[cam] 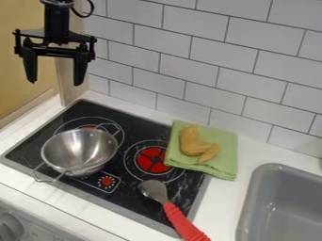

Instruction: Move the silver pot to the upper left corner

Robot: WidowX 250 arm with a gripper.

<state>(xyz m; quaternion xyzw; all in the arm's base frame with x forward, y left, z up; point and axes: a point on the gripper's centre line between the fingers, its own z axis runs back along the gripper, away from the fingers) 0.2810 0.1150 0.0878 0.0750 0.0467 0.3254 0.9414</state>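
Hanging empty and spread wide — the slim black fingers [80, 70] — with the round silver metal pot [78, 149] seen below them, well apart, on the flat black glass stovetop [140, 128]

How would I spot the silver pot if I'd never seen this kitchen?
Find the flat black stovetop set in the white counter. On its left side, as pictured, sits the round silver metal pot, shaped like an open bowl. Unlike the red-handled metal spoon near it, it has two wire loop handles.
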